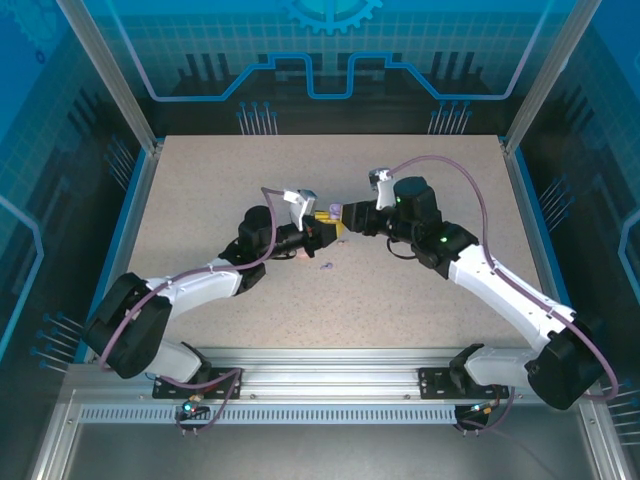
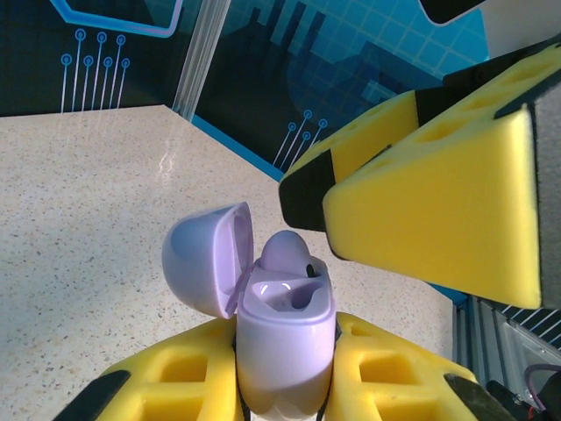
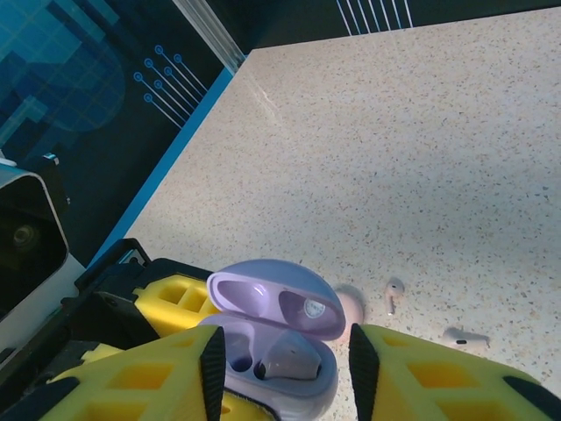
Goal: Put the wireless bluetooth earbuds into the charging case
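My left gripper (image 2: 285,375) is shut on the lavender charging case (image 2: 285,338), holding it upright with its lid (image 2: 203,259) swung open. One purple earbud (image 2: 286,253) sits in the far slot; the near slot is bare. My right gripper (image 3: 287,353) hovers open over the case (image 3: 280,373), a finger on each side, with the seated bud (image 3: 296,358) below it. A second purple bud (image 1: 325,266) lies on the table just in front of the grippers. One pale pink bud lies on the table beyond the case.
A round pink case (image 3: 352,307) sits on the table behind the lavender one, partly hidden by it. Both grippers meet at the middle of the speckled table (image 1: 420,190), left gripper (image 1: 322,234) and right gripper (image 1: 342,215) close together. Blue walls ring the table.
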Available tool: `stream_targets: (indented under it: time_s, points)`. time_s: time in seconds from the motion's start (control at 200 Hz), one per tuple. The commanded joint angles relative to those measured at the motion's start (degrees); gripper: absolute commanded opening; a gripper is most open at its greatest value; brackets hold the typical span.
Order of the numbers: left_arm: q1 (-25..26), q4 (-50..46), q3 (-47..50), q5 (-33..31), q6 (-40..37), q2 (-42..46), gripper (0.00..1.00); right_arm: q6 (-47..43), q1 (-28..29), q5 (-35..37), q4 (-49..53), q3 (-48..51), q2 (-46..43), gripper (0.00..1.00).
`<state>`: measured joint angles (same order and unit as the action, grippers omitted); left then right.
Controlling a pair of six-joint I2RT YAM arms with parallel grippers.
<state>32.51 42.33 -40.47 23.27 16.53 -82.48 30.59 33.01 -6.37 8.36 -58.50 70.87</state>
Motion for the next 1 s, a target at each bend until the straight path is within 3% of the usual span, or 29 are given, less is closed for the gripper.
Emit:
stream_targets:
  time_s: [0.0, 0.275, 0.61, 0.996]
  points:
    - [0.26, -0.48, -0.80, -2.04, -1.97, 2.47, 0.03, -2.21, 0.82, 1.15, 2.79, -2.19, -2.17, 0.46]
    - [-2.74, -1.95, 1.75, 0.70, -1.39, 5.83, 0.03, -5.85, -2.30, 2.18, 10.90, -3.80, -2.73, 0.47]
    - [-8.04, -9.07, 3.03, 7.89, -1.85, 13.73, 0.04, -13.87, -9.33, -7.18, 20.67, -5.84, 4.19, 0.46]
    - [-10.70, -12.27, 5.11, 10.13, -1.24, 16.68, 0.04, -15.17, -6.53, -13.21, 18.10, -4.09, 16.70, 0.43]
